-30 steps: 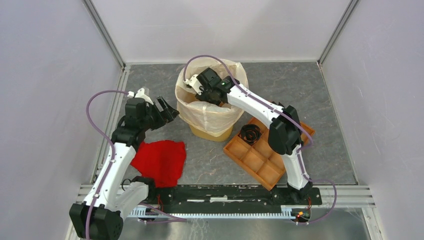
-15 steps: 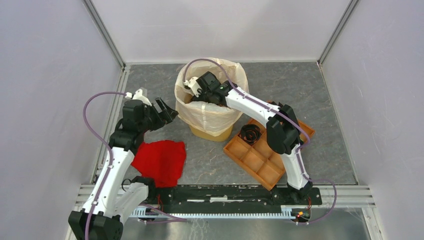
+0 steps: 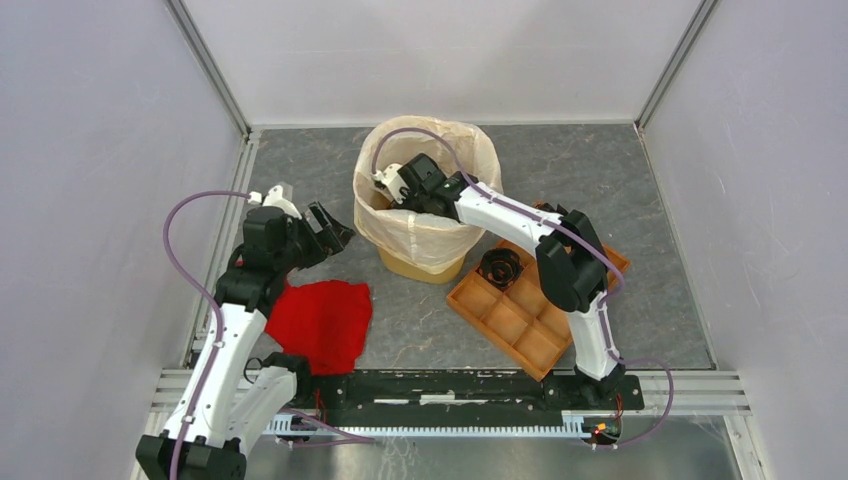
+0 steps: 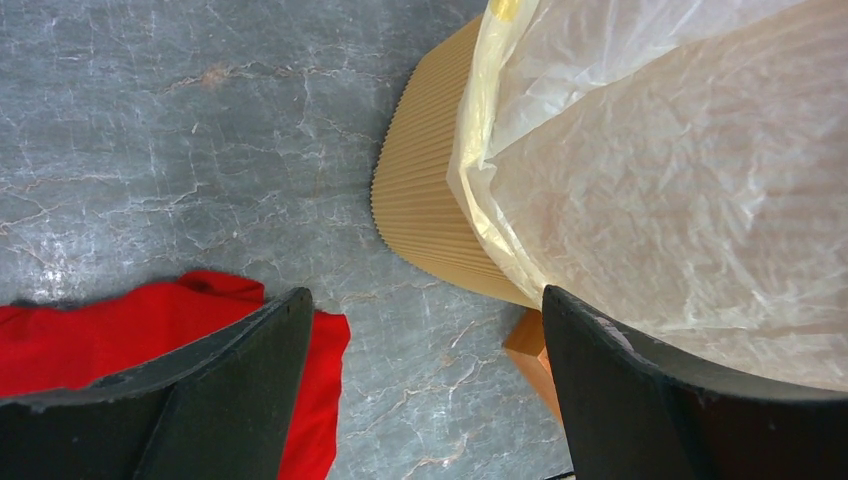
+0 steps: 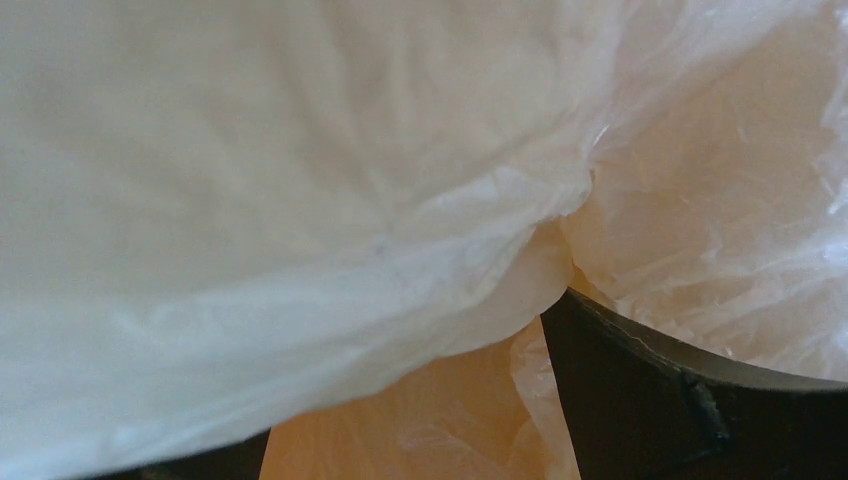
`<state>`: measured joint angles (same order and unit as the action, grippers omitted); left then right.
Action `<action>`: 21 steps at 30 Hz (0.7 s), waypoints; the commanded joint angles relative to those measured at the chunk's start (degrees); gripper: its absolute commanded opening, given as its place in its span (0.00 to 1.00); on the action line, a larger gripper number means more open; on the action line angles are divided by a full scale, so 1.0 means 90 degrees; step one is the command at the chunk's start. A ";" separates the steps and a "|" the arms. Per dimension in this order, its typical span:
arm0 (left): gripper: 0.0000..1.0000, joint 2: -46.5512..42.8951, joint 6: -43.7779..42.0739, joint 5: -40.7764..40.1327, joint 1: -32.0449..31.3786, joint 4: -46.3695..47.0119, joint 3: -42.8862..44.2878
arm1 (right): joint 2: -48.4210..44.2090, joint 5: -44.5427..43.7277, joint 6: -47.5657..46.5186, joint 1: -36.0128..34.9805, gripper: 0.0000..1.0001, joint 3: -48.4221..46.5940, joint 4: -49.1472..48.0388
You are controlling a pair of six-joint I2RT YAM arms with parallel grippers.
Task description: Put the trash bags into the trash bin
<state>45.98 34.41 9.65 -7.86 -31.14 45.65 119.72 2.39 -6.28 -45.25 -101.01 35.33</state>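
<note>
Left arm bent, left hand spread wide — right arm stretched forward, right hand tipped down, fingers parted.

Our left claw hung just left of the trash bin, apart from it, with the cloth on the table behind it, toward the arm bases. Our right claw sat down inside the bin's mouth, the trash bag all round it and folded out over the rim. The compartment tray lay behind and to the right of that claw, beside the bin, under the right arm.
</note>
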 commanded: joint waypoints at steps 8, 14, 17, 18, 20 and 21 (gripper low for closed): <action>0.91 0.0225 0.0014 0.0149 -0.0006 0.0437 -0.0256 | -0.1184 -0.0773 0.0327 -0.0011 0.70 -0.0009 -0.0428; 0.91 0.0278 0.0043 0.0230 -0.0006 0.0482 -0.0265 | -0.1106 -0.0723 0.0341 -0.0012 0.67 -0.0405 -0.0301; 0.91 0.0300 0.0069 0.0292 -0.0006 0.0514 -0.0353 | -0.1148 -0.0853 0.0422 -0.0011 0.84 -0.0727 -0.0166; 0.91 0.0302 0.0098 0.0354 -0.0006 0.0564 -0.0422 | -0.1224 -0.0861 0.0448 -0.0006 0.86 -0.0810 -0.0122; 0.91 0.0316 0.0201 0.0604 -0.0007 0.0718 -0.0607 | -0.1418 -0.0846 0.0529 -0.0008 0.90 -0.0945 -0.0100; 0.91 0.0335 0.0256 0.0695 -0.0007 0.0799 -0.0705 | -0.1555 -0.0817 0.0542 -0.0012 0.92 -0.0991 -0.0111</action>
<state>48.47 34.50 11.81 -7.84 -27.92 41.85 110.45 -4.19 -2.83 -45.25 -105.54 34.63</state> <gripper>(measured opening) 0.910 0.893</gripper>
